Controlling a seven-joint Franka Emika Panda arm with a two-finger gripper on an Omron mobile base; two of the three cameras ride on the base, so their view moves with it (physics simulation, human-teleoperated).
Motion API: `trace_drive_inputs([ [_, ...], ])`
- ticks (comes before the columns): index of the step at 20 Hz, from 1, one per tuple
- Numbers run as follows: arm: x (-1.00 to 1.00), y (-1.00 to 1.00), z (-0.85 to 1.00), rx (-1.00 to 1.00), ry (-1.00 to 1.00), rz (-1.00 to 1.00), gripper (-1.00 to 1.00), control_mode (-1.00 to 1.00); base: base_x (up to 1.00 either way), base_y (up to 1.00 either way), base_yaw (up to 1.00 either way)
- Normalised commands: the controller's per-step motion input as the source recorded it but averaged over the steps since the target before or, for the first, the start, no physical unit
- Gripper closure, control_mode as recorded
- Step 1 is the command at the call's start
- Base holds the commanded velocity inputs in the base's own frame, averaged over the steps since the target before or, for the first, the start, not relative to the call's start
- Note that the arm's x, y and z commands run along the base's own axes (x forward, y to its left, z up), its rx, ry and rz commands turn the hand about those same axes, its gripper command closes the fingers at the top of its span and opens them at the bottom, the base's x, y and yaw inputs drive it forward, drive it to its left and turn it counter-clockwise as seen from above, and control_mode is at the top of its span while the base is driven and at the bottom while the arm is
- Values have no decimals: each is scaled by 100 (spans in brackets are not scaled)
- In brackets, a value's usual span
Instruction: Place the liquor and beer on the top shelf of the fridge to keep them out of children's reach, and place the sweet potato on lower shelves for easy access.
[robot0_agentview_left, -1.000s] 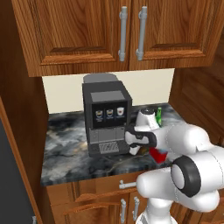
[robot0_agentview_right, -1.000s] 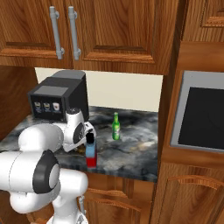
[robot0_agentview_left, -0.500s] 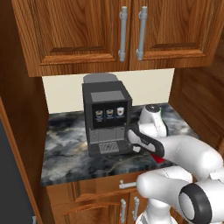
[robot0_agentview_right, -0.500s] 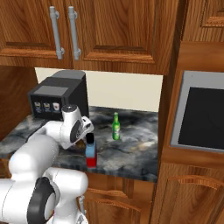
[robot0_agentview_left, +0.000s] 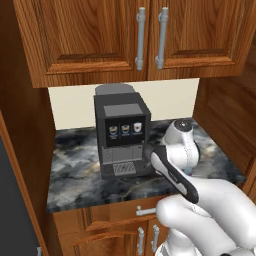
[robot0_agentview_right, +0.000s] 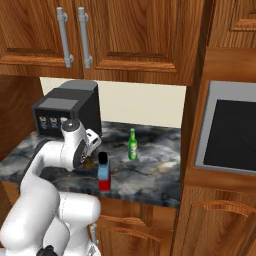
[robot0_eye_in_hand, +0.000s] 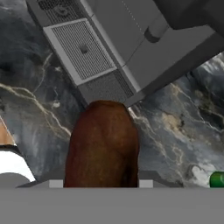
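The tool (robot0_agentview_right: 90, 161) grips the sweet potato (robot0_eye_in_hand: 103, 146), jaws closed partway around it, lifted over the marble desk (robot0_agentview_right: 150, 175) just in front of the coffee machine (robot0_agentview_right: 67, 112). The liquor (robot0_agentview_right: 103, 172) stands beside the tool; the beer (robot0_agentview_right: 132, 145) stands farther from the machine.

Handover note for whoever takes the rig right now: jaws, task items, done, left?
Gripper: shut on the sweet potato, lifted above the counter beside the coffee machine.
Liquor: upright near the counter's front edge, right by the gripper.
Beer: upright further back on the counter.
Done: sweet potato picked up.
Left: potato to a lower fridge shelf, both bottles to the top shelf.
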Motion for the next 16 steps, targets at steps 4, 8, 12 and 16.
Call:
trace_drive_inputs([
  [4, -37, 27, 45, -4, -12, 8, 100, -100, 0, 0, 0],
  [8, -52, 29, 41, -5, -6, 6, 100, -100, 0, 0, 0],
  [12, -49, 36, 47, -3, -1, 4, 100, -100, 0, 0, 0],
  [16, -41, 14, 78, 0, -19, 1, 100, -100, 0, 0, 0],
])
